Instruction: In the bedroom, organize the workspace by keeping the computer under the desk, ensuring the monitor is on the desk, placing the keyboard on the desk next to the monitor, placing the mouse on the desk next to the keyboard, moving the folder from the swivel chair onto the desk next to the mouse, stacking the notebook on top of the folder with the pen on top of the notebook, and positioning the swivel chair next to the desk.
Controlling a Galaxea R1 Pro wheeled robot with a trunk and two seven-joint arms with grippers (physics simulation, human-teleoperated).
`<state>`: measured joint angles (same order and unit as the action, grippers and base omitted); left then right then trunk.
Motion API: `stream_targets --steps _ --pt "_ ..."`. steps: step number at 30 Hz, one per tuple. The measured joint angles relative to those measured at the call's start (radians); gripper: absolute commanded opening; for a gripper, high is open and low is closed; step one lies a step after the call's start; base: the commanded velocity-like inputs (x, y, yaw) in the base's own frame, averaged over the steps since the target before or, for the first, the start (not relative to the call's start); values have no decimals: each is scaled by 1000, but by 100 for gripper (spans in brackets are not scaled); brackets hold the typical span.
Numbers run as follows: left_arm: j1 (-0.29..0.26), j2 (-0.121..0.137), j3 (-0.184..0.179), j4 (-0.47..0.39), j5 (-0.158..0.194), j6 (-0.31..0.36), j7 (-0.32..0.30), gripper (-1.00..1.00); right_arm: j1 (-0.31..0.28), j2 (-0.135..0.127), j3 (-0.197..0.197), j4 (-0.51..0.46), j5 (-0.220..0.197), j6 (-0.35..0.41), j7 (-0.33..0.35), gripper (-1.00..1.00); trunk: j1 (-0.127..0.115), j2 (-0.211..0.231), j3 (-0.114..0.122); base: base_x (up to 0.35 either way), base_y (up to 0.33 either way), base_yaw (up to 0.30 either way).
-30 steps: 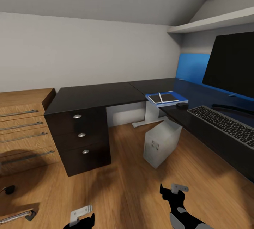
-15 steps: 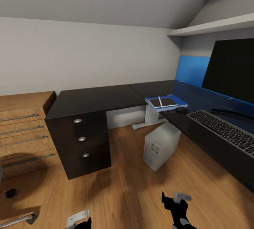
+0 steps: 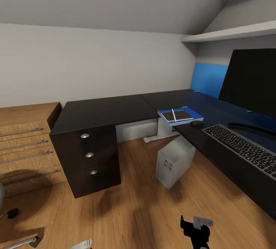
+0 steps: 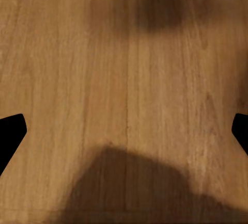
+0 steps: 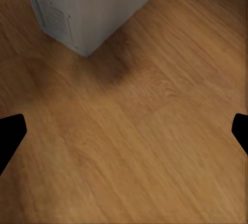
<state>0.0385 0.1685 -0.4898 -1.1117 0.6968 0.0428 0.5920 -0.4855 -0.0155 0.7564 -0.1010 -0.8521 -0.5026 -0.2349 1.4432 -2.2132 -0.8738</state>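
Note:
The black L-shaped desk (image 3: 103, 109) fills the room's corner. On its right wing stand the monitor (image 3: 251, 78) and the keyboard (image 3: 245, 147), with the mouse (image 3: 197, 124) beside the keyboard. Beyond the mouse lies the blue folder (image 3: 194, 113), carrying the notebook (image 3: 182, 115) and the pen (image 3: 173, 115). The computer (image 3: 174, 161) stands on the floor at the desk's edge, partly under it. Part of the swivel chair's chrome base (image 3: 19, 242) and a caster show at lower left. My right gripper (image 3: 197, 228) (image 5: 124, 131) and left gripper (image 4: 124, 136) hang open over bare floor.
A light-wood dresser (image 3: 25, 145) stands left of the desk's drawer unit (image 3: 90, 155). A white shelf (image 3: 230, 33) runs above the monitor under a sloped ceiling. Wooden floor (image 3: 134, 210) stretches between me and the desk.
The camera has tilted upward, so the whole scene and both grippers sit lower in the picture. Nothing on the desk has moved.

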Motion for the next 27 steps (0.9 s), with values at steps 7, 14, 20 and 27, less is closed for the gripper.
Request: stream_targets --steps 7,14,20,27 --pt "0 -4 0 57 1 -3 -2 100 5 2 0 39 -1 -2 2 100 -27 49 22 -77 0 0" --pt "0 -8 3 96 -2 -40 -1 100 5 0 -1 82 -5 -1 6 100 -53 98 44 -289 -3 0" --pt "0 -10 2 117 -6 -78 1 100 6 1 0 87 -4 -1 6 100 -76 140 63 -169 -20 0" --pt "0 -29 3 194 -11 -100 0 100 12 4 3 88 -4 -1 7 100 -104 189 85 -28 -3 0"
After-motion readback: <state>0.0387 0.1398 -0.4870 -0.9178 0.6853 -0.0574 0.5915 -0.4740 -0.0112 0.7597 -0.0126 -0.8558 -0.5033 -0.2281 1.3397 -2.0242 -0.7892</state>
